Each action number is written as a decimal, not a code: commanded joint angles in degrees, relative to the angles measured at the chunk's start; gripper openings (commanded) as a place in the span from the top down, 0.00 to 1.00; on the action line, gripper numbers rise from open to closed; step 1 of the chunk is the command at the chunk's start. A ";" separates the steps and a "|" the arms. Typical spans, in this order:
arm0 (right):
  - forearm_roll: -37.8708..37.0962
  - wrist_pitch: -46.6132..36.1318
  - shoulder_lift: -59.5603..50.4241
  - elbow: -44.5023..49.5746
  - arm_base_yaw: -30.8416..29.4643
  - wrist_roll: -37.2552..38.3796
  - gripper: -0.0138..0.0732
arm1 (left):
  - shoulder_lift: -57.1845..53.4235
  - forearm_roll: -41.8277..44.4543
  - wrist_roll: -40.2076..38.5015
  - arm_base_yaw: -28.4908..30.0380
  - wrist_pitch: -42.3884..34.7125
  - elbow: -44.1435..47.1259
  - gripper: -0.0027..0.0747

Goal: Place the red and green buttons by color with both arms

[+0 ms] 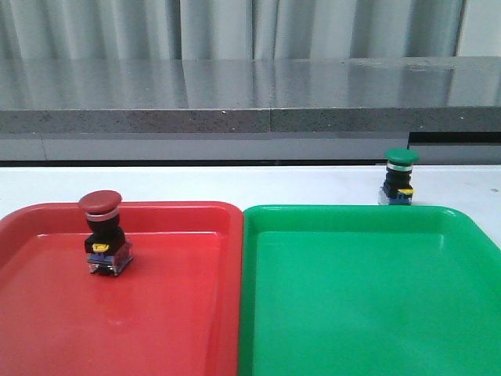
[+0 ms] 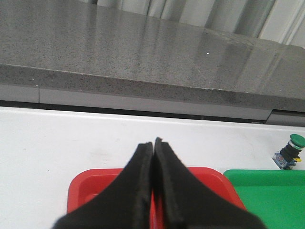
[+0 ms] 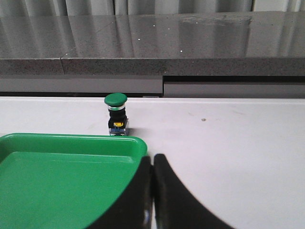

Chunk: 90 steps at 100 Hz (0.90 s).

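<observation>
Showing only in wrist views, both tools [image 2: 153, 143] [image 3: 152, 157] sit pinched together, empty.

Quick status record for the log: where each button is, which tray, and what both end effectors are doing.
red button: standing inside the red tray, slightly tilted
green button: upright on the white table, just behind the green tray, not in it
left end effector: closed, empty, above the red tray's near part
right end effector: closed, empty, by the green tray's corner, short of the green button
remaining: green button into the green tray
</observation>
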 commanded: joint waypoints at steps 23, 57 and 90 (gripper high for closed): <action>0.04 -4.58 -1.26 -0.85 -0.32 -0.11 0.92 | -5.14 -3.04 -0.03 4.12 -4.73 2.54 0.99; 0.04 -4.58 -1.26 -0.85 -0.32 -0.11 0.92 | -20.34 -1.05 10.30 10.61 -4.28 9.69 0.99; 0.04 -4.58 -1.26 -0.85 -0.32 -0.11 0.92 | -33.00 1.37 10.29 14.03 -4.24 17.65 0.99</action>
